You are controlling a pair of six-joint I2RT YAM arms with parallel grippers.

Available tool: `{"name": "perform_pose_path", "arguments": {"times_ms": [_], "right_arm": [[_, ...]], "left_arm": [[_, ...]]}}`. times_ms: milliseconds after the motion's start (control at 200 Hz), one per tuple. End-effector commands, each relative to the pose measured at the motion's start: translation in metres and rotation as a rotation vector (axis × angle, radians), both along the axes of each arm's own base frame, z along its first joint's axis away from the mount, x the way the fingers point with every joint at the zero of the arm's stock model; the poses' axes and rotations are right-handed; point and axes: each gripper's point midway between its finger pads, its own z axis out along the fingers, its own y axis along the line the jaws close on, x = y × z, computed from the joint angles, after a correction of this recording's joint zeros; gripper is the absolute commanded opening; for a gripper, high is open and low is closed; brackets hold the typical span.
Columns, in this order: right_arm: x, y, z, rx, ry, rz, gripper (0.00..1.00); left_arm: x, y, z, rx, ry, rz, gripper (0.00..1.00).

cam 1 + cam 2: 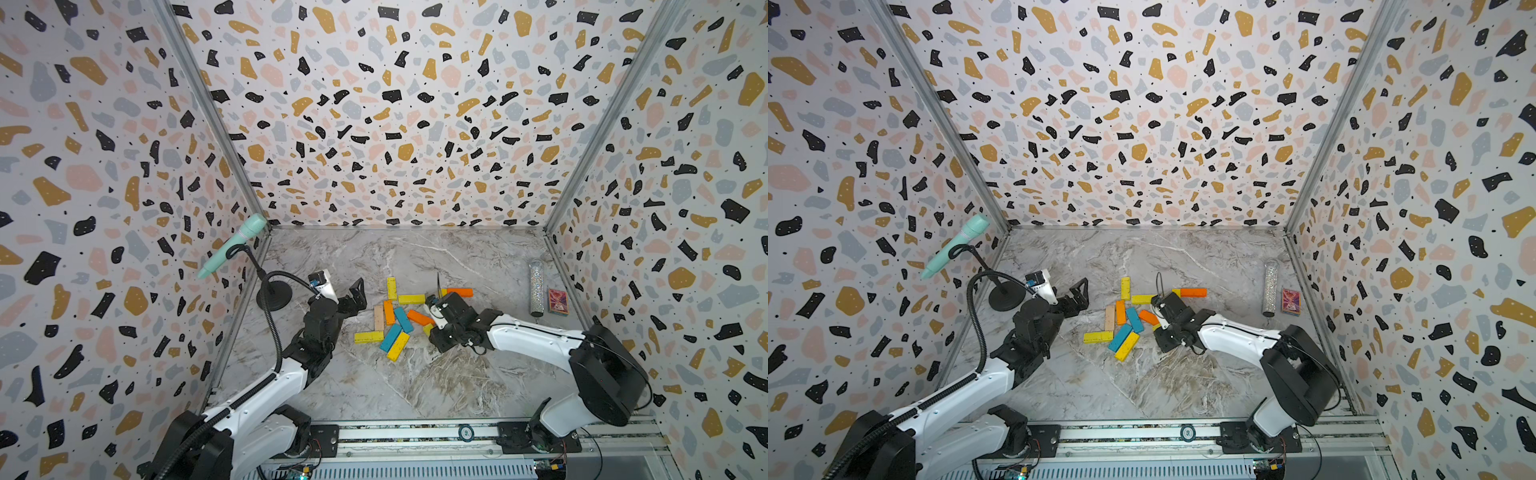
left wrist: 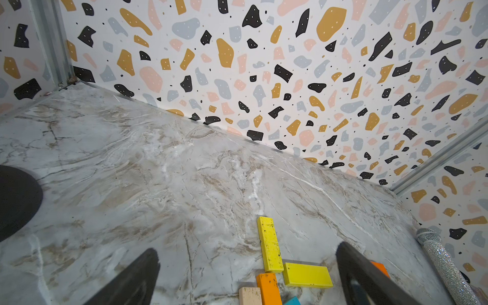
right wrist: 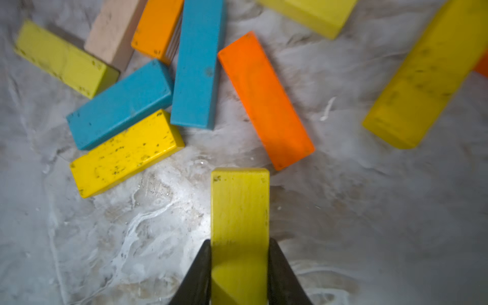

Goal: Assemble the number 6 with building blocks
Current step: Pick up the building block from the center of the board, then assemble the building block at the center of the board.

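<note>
- My right gripper [image 3: 240,247] has its jaws drawn narrow, pressed against both long sides of a yellow block [image 3: 239,206]. It grips across the short width, so the block's length juts out ahead, ready to be laid as a stroke.
- That yellow block lies just beside the near end of the diagonal orange block [image 3: 265,100], my landmark here. I cannot tell whether it is lifted or resting on the marble table [image 3: 369,211].
- The other building blocks [image 1: 390,337] lie loose around the orange block, most touching in a heap on its side away from the right arm. I judge that the number 6 is not yet formed.
- My left gripper [image 1: 356,296] hangs with jaws wide and empty, well apart from the orange block, beyond the heap. I judge it is parked clear of the work.
- In both top views the right wrist hides its own fingers and all but a corner of the held block. The left wrist view cuts the heap off. The right wrist view blurs toward its edges.
</note>
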Motion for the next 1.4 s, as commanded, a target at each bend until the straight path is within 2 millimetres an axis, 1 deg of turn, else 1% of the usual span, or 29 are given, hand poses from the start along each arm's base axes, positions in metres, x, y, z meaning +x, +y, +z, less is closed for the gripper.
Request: {"name": "perform_pose_path", "arguments": {"times_ms": [0,40,110,290,751,896,1086,1161,1262,1322,1362,1382,1397], "right_arm": [[0.006,-0.033,0.009,0.038,0.044,-0.185,0.17],[0.009,-0.042,0.01,0.043,0.044,-0.228,0.17],[0.013,-0.051,0.01,0.053,0.045,-0.27,0.17],[0.02,-0.056,0.007,0.069,0.045,-0.321,0.17],[0.03,-0.045,-0.016,0.093,0.062,-0.355,0.18],[0.032,-0.038,-0.024,0.098,0.072,-0.345,0.19],[0.035,-0.039,-0.035,0.088,0.076,-0.362,0.19],[0.036,-0.036,-0.037,0.094,0.079,-0.355,0.2],[0.035,-0.034,-0.042,0.096,0.088,-0.352,0.23],[0.034,-0.032,-0.042,0.106,0.09,-0.346,0.27],[0.035,-0.031,-0.042,0.115,0.089,-0.347,0.33],[0.034,-0.03,-0.042,0.119,0.09,-0.345,0.38],[0.034,-0.03,-0.041,0.119,0.089,-0.346,0.41]], "left_arm": [[0.004,-0.008,0.006,-0.004,-0.023,-0.046,1.0],[0.004,-0.012,0.006,-0.006,-0.02,-0.063,0.99],[0.005,-0.016,0.005,-0.009,-0.015,-0.082,0.99],[0.007,-0.024,0.0,-0.021,-0.007,-0.121,0.99],[0.011,-0.037,-0.013,-0.034,0.027,-0.173,0.99],[0.011,-0.038,-0.013,-0.036,0.026,-0.177,0.99],[0.009,-0.042,-0.011,-0.043,0.019,-0.201,1.0],[0.008,-0.045,-0.009,-0.048,0.01,-0.222,0.96],[0.007,-0.049,-0.009,-0.059,0.007,-0.245,0.89],[0.007,-0.051,-0.01,-0.062,0.008,-0.255,0.86],[0.007,-0.053,-0.011,-0.065,0.01,-0.261,0.84],[0.007,-0.053,-0.011,-0.065,0.011,-0.264,0.83],[0.007,-0.054,-0.011,-0.067,0.012,-0.266,0.83]]}}
